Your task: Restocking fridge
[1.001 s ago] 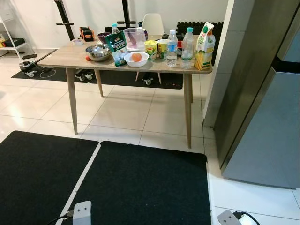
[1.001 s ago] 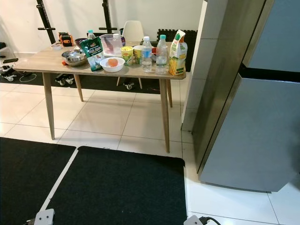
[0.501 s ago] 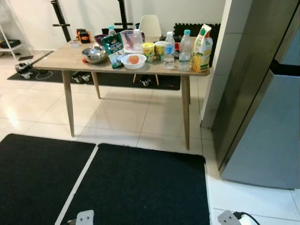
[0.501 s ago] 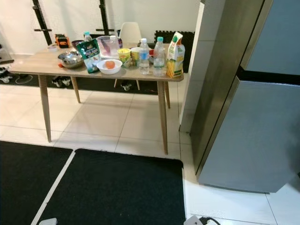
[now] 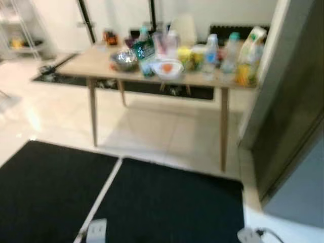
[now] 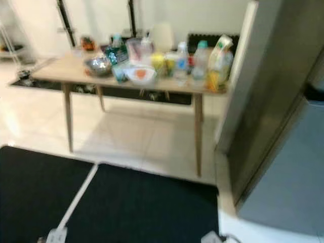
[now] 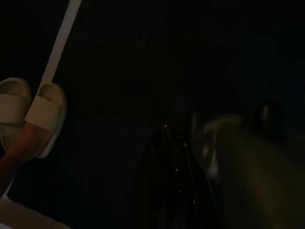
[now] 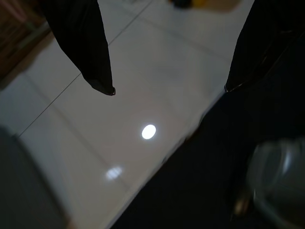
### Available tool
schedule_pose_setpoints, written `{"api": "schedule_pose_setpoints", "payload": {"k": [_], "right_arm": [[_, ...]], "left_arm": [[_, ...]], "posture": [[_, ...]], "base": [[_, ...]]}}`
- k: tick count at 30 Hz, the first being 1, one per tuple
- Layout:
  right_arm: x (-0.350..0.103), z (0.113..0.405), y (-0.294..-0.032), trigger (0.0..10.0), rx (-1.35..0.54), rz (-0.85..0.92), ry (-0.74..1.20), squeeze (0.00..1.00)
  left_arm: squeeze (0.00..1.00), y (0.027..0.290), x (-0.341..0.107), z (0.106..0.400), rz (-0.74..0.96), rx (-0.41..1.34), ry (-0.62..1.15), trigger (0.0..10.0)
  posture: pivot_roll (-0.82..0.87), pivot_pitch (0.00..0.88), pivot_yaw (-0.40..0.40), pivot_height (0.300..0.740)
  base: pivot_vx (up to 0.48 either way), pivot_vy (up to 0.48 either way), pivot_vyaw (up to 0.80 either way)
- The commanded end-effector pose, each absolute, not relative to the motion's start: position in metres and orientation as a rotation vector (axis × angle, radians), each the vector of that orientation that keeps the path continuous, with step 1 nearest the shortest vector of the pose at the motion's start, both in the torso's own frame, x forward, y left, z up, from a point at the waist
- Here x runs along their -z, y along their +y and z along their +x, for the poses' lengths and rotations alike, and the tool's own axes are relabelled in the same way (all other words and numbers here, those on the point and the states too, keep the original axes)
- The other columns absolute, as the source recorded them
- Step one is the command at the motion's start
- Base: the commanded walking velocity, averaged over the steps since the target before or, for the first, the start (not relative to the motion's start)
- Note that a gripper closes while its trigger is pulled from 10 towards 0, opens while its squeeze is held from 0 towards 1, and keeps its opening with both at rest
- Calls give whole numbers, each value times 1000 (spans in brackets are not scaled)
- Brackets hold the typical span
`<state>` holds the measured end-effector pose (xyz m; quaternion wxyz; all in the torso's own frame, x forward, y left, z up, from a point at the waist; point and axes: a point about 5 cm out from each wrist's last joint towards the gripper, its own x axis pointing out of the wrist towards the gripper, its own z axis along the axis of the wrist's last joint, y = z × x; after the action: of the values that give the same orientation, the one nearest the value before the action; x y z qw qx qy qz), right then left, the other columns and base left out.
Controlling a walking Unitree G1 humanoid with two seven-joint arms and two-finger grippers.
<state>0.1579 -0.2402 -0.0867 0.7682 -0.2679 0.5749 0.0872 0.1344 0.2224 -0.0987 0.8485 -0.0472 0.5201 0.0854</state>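
Still blurred, the wooden desk (image 5: 96, 66) carries bottles and a yellow juice carton (image 5: 249, 55) beside the grey fridge (image 6: 283, 126). Right gripper (image 8: 167, 86) fingers hang released; left gripper's unreadable. Misjudged approach could topple crowded items.

On the wooden surface (image 5: 96, 63): two clear water bottles (image 5: 210, 50) beside one juice carton (image 5: 248, 55), two yellow tubs (image 5: 185, 55), one white bowl (image 5: 168, 69), one steel bowl (image 5: 124, 59), one green pouch (image 5: 145, 54). In front of it lie two black mats (image 5: 167, 207). Behind it, one white chair (image 5: 183, 25).
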Motion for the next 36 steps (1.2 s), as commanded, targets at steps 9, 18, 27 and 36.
{"api": "schedule_pose_setpoints", "payload": {"k": [9,18,27,36], "right_arm": [[90,152,-236,10000,-218,-562,1270,0],[90,153,-235,10000,-220,-571,1256,0],[90,153,-235,10000,-223,-581,1258,0],[90,152,-235,10000,-230,-586,1258,0]], "left_arm": [[0,222,101,127,-86,-167,1125,10000],[0,217,101,130,-85,-151,1121,10000],[0,216,101,131,-74,-140,1124,10000],[0,217,101,130,-60,-131,1128,10000]], "posture": [[-67,0,27,740],[-75,0,24,740],[-77,0,25,740],[-79,0,27,740]], "base": [[286,0,-252],[284,0,-255],[285,0,0],[285,0,0]]}}
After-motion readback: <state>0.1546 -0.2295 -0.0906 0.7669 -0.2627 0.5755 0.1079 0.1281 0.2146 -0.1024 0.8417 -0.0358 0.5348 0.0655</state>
